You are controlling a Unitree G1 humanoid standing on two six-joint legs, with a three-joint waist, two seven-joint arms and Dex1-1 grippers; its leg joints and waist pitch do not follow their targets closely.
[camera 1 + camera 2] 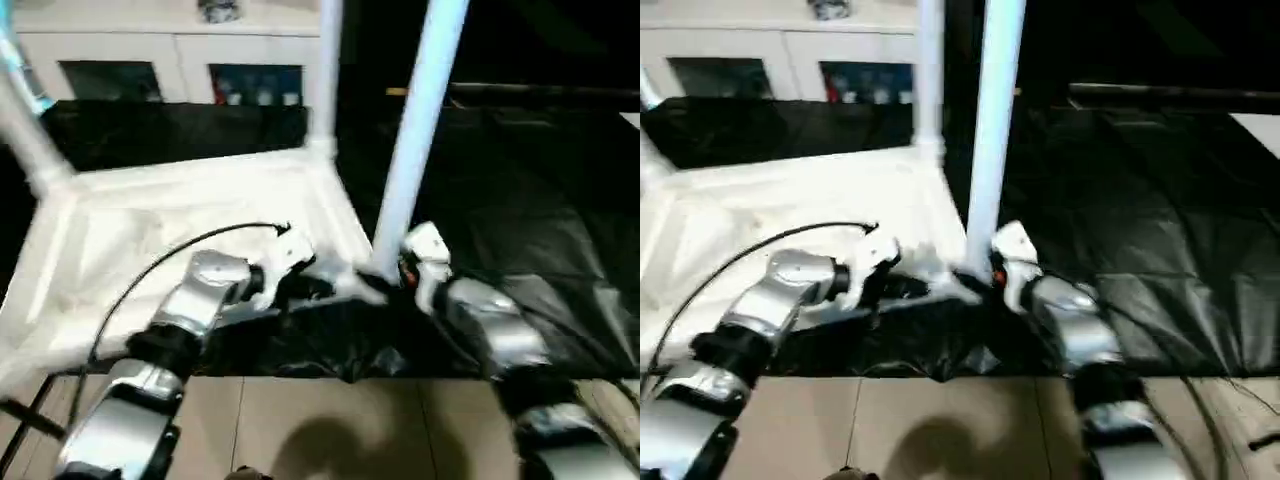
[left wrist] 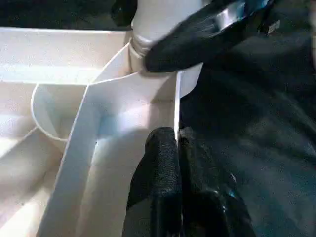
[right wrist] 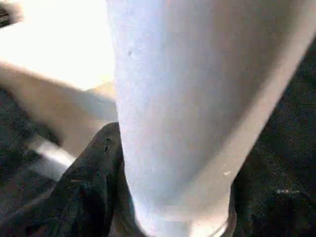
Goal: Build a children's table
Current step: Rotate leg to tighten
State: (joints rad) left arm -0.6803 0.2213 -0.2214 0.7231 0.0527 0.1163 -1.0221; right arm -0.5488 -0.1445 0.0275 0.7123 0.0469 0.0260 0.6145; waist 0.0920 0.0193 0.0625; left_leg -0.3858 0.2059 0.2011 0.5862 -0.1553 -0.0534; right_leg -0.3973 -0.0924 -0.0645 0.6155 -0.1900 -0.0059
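From the head camera, the children's table (image 1: 190,215) lies upside down on a black sheet (image 1: 520,200), three legs standing up from its corners, with the left gripper (image 1: 318,285) and right gripper (image 1: 392,275) meeting at the near-right leg (image 1: 415,130). The left wrist view shows the left gripper's fingers (image 2: 160,163) pinched on the thin wall of the tabletop beside that corner socket. The right wrist view shows the right gripper's fingers (image 3: 91,182) hugging the base of the leg on either side.
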